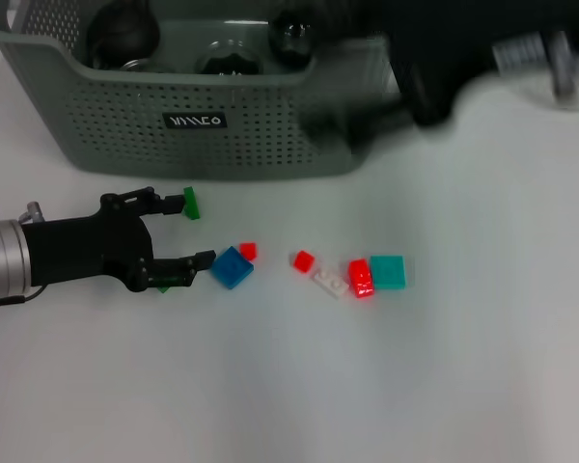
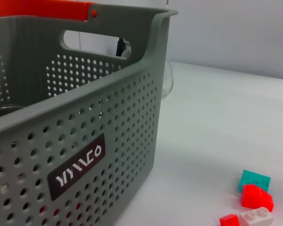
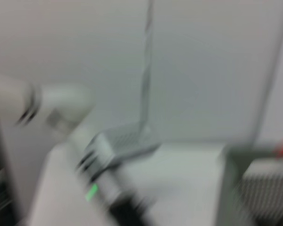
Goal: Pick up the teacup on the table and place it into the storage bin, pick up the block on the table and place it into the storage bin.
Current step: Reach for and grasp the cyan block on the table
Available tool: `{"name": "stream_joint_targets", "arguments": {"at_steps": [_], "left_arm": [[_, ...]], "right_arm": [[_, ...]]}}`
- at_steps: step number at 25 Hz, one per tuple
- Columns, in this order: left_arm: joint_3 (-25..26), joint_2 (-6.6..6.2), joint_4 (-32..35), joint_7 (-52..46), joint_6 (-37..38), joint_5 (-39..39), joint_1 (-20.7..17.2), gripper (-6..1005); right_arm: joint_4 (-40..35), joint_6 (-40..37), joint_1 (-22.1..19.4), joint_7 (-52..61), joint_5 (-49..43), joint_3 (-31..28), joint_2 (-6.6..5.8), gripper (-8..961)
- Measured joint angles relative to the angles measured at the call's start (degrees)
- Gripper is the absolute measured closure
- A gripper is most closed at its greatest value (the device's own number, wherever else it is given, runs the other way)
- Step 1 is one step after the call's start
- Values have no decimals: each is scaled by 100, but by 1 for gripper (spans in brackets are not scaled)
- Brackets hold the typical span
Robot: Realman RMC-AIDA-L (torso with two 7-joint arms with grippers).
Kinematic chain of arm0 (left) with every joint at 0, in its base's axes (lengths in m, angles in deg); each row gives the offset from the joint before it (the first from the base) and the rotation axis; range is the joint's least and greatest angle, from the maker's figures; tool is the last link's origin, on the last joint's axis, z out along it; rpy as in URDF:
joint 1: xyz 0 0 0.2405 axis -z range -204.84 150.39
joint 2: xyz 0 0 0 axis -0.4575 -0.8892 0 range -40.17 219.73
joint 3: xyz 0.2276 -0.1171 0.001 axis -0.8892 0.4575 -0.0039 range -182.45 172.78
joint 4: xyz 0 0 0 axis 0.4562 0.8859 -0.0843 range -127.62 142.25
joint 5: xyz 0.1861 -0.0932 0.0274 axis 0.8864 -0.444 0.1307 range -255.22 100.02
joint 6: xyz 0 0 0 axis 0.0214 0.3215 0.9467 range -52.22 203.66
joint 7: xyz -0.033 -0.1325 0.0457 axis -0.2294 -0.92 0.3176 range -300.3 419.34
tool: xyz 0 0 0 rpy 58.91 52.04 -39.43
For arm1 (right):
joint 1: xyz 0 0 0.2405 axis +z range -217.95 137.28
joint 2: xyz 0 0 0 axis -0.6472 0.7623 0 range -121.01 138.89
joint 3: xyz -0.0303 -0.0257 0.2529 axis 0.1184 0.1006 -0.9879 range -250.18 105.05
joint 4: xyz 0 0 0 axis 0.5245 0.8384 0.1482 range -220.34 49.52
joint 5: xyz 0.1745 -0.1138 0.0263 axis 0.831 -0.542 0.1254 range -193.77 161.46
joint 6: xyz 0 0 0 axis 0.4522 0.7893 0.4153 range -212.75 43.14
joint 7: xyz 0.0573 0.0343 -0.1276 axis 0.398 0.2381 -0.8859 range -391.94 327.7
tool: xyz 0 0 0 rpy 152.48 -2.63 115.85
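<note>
Storage bin (image 1: 203, 121) at the upper left of the head view, blocks scattered on the white table (image 1: 444, 386) below it.
Left gripper (image 1: 185, 231) at left centre, fingers apart, lower tip just beside the blue block (image 1: 232, 267); a green block (image 1: 190, 203) lies by its upper finger. Right gripper (image 1: 434, 72) is a dark blur at the upper right; its fingers cannot be made out.

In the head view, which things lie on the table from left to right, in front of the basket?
Left gripper → blue block → small red block → white brick → red brick → teal block.
</note>
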Motion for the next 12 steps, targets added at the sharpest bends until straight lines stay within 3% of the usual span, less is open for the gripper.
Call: {"name": "stream_joint_targets", "arguments": {"at_steps": [5, 12], "left_arm": [[2, 8, -4, -7, -4, 0, 0, 139], [0, 9, -35, -7, -10, 1, 13, 139]], "right_arm": [[677, -768, 6, 129, -1395, 93, 56, 189], [2207, -116, 605, 175, -3133, 593, 86, 189]]}}
